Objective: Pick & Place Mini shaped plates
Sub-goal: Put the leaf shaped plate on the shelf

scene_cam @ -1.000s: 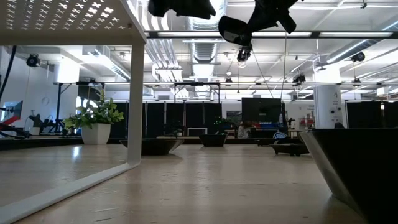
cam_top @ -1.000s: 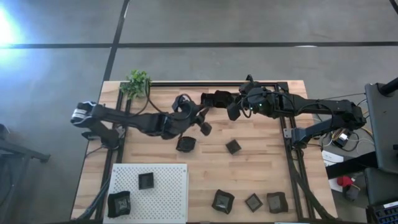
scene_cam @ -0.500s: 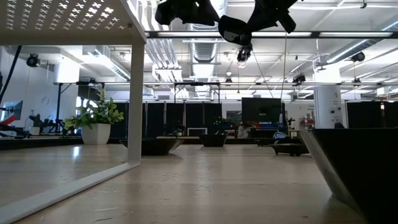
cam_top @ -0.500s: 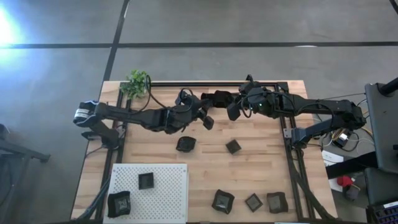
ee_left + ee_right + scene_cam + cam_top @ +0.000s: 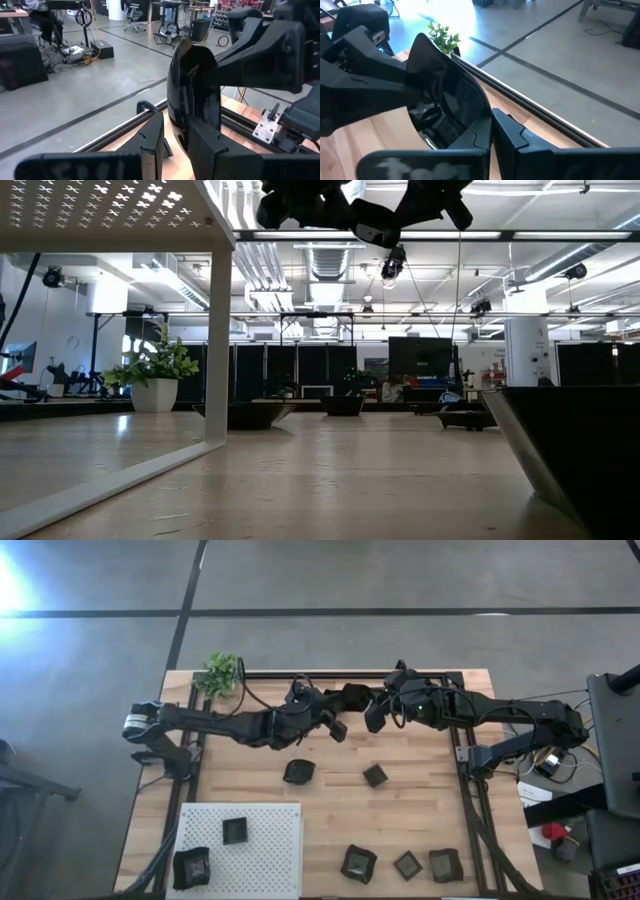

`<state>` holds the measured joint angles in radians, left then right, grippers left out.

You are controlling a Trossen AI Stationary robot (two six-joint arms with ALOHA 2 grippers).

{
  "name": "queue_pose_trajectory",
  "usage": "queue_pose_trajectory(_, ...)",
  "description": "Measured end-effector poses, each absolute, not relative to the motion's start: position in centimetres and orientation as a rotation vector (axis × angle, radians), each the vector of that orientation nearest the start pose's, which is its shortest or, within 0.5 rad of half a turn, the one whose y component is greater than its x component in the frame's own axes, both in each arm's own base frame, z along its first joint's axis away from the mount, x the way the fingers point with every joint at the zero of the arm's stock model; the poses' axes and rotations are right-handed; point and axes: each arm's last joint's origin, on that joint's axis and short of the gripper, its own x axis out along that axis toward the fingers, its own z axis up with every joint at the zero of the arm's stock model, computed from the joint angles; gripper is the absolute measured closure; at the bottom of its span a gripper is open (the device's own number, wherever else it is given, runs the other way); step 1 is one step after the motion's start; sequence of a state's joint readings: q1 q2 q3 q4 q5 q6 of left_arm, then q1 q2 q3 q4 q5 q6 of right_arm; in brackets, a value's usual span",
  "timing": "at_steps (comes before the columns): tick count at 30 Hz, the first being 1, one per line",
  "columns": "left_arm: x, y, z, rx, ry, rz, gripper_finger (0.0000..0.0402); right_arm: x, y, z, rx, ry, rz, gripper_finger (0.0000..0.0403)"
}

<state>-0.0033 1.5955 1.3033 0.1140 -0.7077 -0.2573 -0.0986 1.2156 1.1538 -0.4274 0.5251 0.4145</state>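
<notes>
One mini shaped plate [image 5: 352, 695], black with a raised rim, hangs in mid-air over the table's far middle, with my right gripper [image 5: 372, 712] shut on it. My left gripper [image 5: 333, 718] is open and level with it. Its fingers [image 5: 152, 142] stand on either side of the plate's free edge [image 5: 192, 95]. Several other dark plates lie flat on the wood: two mid-table [image 5: 299, 772] [image 5: 375, 775] and three near the front edge [image 5: 407, 865]. Two more sit on the white perforated board [image 5: 262, 840]. My right gripper pinches the plate's rim [image 5: 481, 114] between its two fingers [image 5: 517, 142], coming from the table's right side and slanting a little downward. The plate stands on edge, lifted clear of the table. My left gripper: I cannot tell whether a finger touches the plate.
A small green plant [image 5: 220, 673] stands at the table's far left corner. Black frame rails [image 5: 465, 755] run along the table's right side and far edge. Bare wood lies between the mid-table plates and the front row.
My left gripper has moved toward the table's far edge and the right gripper, and its fingers now stand around the held plate. Its finger gap looks the same. The right gripper and the plate have kept still.
</notes>
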Motion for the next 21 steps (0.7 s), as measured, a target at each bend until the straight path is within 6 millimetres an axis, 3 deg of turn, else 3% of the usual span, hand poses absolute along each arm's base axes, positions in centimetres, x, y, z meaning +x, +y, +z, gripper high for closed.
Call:
queue_pose_trajectory(5, 36.67, 1.75, 33.86, -0.185, 0.078, 0.719, 0.0339, 25.56, -3.99, 35.21, 0.288, 0.351, -0.700, 0.0395)
queue_pose_trajectory(11, 36.65, 1.79, 33.85, -0.196, 0.073, 0.727, 0.0394, 25.56, -3.99, 35.20, 0.289, 0.353, -0.700, 0.0394)
queue_pose_trajectory(21, 36.65, 1.86, 33.85, -0.243, 0.056, 0.729, 0.0401, 25.58, -3.93, 35.19, 0.285, 0.362, -0.676, 0.0387)
